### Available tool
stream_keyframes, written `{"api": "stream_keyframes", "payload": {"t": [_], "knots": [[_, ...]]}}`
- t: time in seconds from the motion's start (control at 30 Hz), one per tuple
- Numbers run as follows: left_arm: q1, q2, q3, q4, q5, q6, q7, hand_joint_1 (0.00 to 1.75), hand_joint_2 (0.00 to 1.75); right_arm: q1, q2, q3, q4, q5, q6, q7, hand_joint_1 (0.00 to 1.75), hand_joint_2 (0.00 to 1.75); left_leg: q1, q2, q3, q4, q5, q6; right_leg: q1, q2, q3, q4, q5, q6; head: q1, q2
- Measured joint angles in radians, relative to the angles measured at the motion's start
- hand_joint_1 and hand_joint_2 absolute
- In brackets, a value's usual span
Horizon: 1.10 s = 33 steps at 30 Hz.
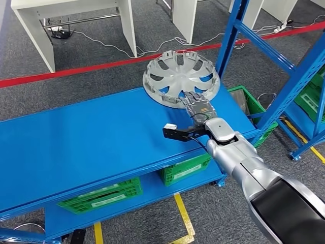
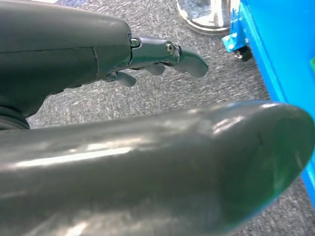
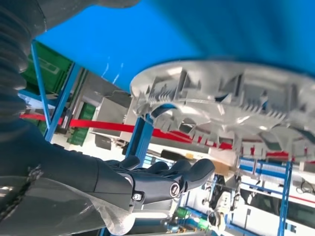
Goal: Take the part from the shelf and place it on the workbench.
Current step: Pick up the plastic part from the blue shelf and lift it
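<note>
A silver wheel cover point(image 1: 180, 76) lies flat at the far right end of the blue top point(image 1: 84, 137), its rim jutting slightly past the far edge. My right hand point(image 1: 198, 107) reaches over the blue top to the cover's near rim, fingers stretched toward it. In the right wrist view the fingers point(image 3: 163, 179) are extended with a gap between them and the ribbed cover point(image 3: 230, 98), and nothing is held. My left hand point(image 2: 148, 54) hangs over the grey carpet beside a blue frame point(image 2: 267, 44), fingers straight and holding nothing.
Green crates point(image 1: 103, 195) point(image 1: 186, 169) sit on the lower blue level, another point(image 1: 251, 104) stands behind the right end. Blue rack uprights point(image 1: 230, 35) rise at the right. White tables point(image 1: 76, 15), cables and a red floor line point(image 1: 96, 66) lie beyond.
</note>
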Motion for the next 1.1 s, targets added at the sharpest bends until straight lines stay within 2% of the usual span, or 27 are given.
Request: {"api": "stream_keyframes", "payload": {"t": [0.03,0.07,0.17,0.2,0.27,0.33,0.37,0.4,0.43,0.5,0.53,0.57,0.67,0.73,0.77,0.83,0.87,0.9,0.93,1.0,1.03,1.07,1.1], "knots": [[0.0,0.0,0.0,0.0,0.0,0.001,0.0,0.0,0.0,-0.002,0.001,0.0,0.0,0.001,0.001,0.0,0.0,1.75,-0.002,-0.001,0.001,0.004,-0.005,-0.005,0.001,-0.001,0.028,-0.056,0.019,-0.003,0.0,0.0],[-0.001,-0.001,0.0,0.0,0.0,0.001,0.0,0.0,0.0,-0.002,0.002,0.0,-0.001,0.002,0.001,0.0,0.0,1.75,-0.003,0.0,0.001,0.006,-0.008,-0.01,0.002,-0.001,0.044,-0.088,0.025,-0.006,-0.001,0.0],[-0.001,0.0,0.0,0.0,0.0,-0.01,-0.004,0.0,0.0,-0.001,0.006,-0.001,-0.001,0.005,0.002,-0.002,0.0,1.75,-0.003,0.001,0.0,0.008,-0.011,-0.025,0.003,0.003,0.051,-0.101,0.018,-0.019,-0.002,0.0],[-0.001,0.0,0.0,0.0,0.0,-0.014,-0.006,0.0,0.0,-0.001,0.006,-0.001,-0.001,0.007,0.002,-0.002,0.0,1.75,-0.003,0.001,-0.003,0.018,-0.021,-0.03,0.001,0.004,0.054,-0.102,0.018,-0.025,-0.003,0.0],[-0.001,0.001,0.0,0.0,0.0,-0.016,-0.008,0.0,0.0,-0.002,0.007,-0.001,-0.001,0.008,0.002,-0.006,0.0,1.75,-0.001,0.001,-0.035,0.097,-0.069,-0.04,-0.003,0.004,0.06,-0.106,0.016,-0.034,-0.008,0.0],[-0.001,0.001,0.0,0.0,0.0,-0.017,-0.008,0.0,0.0,-0.001,0.009,-0.001,-0.001,0.008,0.002,-0.01,0.0,1.75,0.001,0.001,-0.098,0.231,-0.125,-0.046,-0.001,0.004,0.063,-0.106,0.013,-0.04,-0.011,0.0],[0.0,0.001,0.0,0.0,0.0,-0.017,-0.008,0.0,0.0,0.001,0.009,-0.001,-0.001,0.008,0.002,-0.012,0.0,1.75,0.001,0.001,-0.123,0.278,-0.137,-0.047,0.0,0.004,0.064,-0.105,0.012,-0.041,-0.011,0.0],[0.0,0.001,0.0,0.0,0.0,-0.018,-0.008,0.0,0.0,0.003,0.009,-0.001,-0.001,0.008,0.002,-0.013,0.0,1.75,0.001,0.001,-0.132,0.291,-0.128,-0.047,0.0,0.004,0.065,-0.105,0.011,-0.042,-0.011,0.0],[0.001,0.001,0.0,0.0,0.001,-0.018,-0.008,0.0,0.0,0.004,0.009,-0.001,-0.001,0.009,0.002,-0.014,0.0,1.75,0.001,0.001,-0.123,0.264,-0.101,-0.045,0.001,0.005,0.068,-0.105,0.011,-0.042,-0.011,0.0],[0.002,0.002,0.0,0.0,0.001,-0.015,-0.008,0.0,0.0,0.003,0.01,-0.001,-0.001,0.01,0.002,-0.015,0.0,1.75,0.0,0.001,-0.067,0.134,-0.024,-0.036,0.002,0.006,0.074,-0.105,0.008,-0.039,-0.011,0.0],[0.002,0.003,0.0,0.0,0.001,-0.013,-0.008,0.0,0.0,0.003,0.011,-0.001,-0.001,0.01,0.002,-0.015,0.0,1.75,-0.002,0.001,-0.039,0.072,0.0,-0.031,0.004,0.007,0.075,-0.104,0.006,-0.036,-0.01,0.0],[0.001,0.003,0.0,0.0,0.002,-0.012,-0.008,0.0,0.0,0.002,0.011,-0.001,-0.001,0.011,0.002,-0.015,0.0,1.75,-0.004,0.001,-0.022,0.032,0.01,-0.027,0.005,0.008,0.074,-0.103,0.005,-0.033,-0.01,0.0],[0.0,0.005,0.001,0.0,0.002,-0.011,-0.009,0.0,0.0,0.002,0.012,-0.001,-0.002,0.012,0.001,-0.015,0.0,1.75,-0.005,0.002,-0.014,0.005,0.007,-0.016,0.006,0.007,0.069,-0.105,0.005,-0.019,-0.01,0.0],[0.001,0.005,0.001,0.0,0.002,-0.011,-0.011,0.0,0.0,0.0,0.012,-0.002,-0.002,0.012,0.0,-0.015,0.0,1.75,-0.001,0.002,-0.008,-0.005,0.011,-0.005,0.005,0.006,0.056,-0.082,-0.013,-0.009,-0.006,0.0],[0.001,0.004,0.002,0.0,0.002,-0.011,-0.012,0.0,0.0,-0.002,0.012,-0.002,-0.003,0.013,-0.001,-0.015,0.0,1.75,0.002,0.003,-0.005,-0.009,0.013,-0.001,0.004,0.006,0.036,-0.04,-0.036,-0.004,-0.003,0.0],[-0.001,0.003,0.002,0.0,0.0,-0.011,-0.012,0.0,0.0,-0.003,0.012,-0.002,-0.003,0.015,-0.003,-0.015,0.0,1.75,0.002,0.004,-0.004,-0.009,0.013,0.004,0.002,0.005,-0.027,0.09,-0.094,0.004,0.002,0.0],[-0.001,0.003,0.002,0.0,0.0,-0.011,-0.012,0.0,0.0,-0.001,0.012,-0.002,-0.003,0.016,-0.004,-0.015,0.0,1.75,0.002,0.004,-0.003,-0.009,0.012,0.005,0.001,0.005,-0.057,0.146,-0.11,0.007,0.002,0.0],[-0.001,0.003,0.002,0.0,0.0,-0.011,-0.012,0.0,0.0,0.001,0.012,-0.002,-0.003,0.018,-0.005,-0.015,0.0,1.75,0.002,0.004,-0.002,-0.008,0.011,0.005,0.0,0.005,-0.072,0.171,-0.108,0.009,0.002,0.0],[-0.001,0.003,0.002,0.0,0.0,-0.012,-0.012,0.0,0.0,0.002,0.012,-0.002,-0.003,0.019,-0.005,-0.015,0.0,1.75,0.003,0.003,-0.001,-0.007,0.009,0.004,-0.002,0.004,-0.068,0.156,-0.088,0.01,0.002,0.0],[0.0,0.001,0.002,0.0,0.0,-0.013,-0.012,0.0,0.0,0.0,0.012,-0.003,-0.003,0.021,-0.006,-0.014,0.0,1.75,0.003,0.002,0.003,-0.004,0.003,-0.001,-0.004,-0.001,-0.012,0.033,-0.021,0.009,0.002,0.0],[0.0,0.001,0.002,0.0,0.0,-0.014,-0.013,0.0,0.0,-0.003,0.012,-0.004,-0.004,0.022,-0.007,-0.014,0.0,1.75,0.002,0.001,0.002,0.0,-0.002,-0.005,-0.003,-0.003,0.023,-0.033,0.001,0.006,0.003,0.0],[-0.001,0.001,0.003,0.0,0.0,-0.015,-0.014,0.0,0.0,-0.006,0.014,-0.005,-0.004,0.024,-0.007,-0.013,0.0,1.75,0.0,0.001,0.001,0.003,-0.005,-0.011,-0.002,-0.003,0.046,-0.077,0.011,0.002,0.002,0.0],[0.0,0.0,0.003,0.0,0.0,-0.016,-0.015,0.0,0.0,-0.008,0.016,-0.006,-0.004,0.026,-0.006,-0.013,0.0,1.75,-0.001,0.001,0.0,0.005,-0.007,-0.016,0.0,-0.003,0.059,-0.098,0.01,-0.003,0.002,0.0]]}}
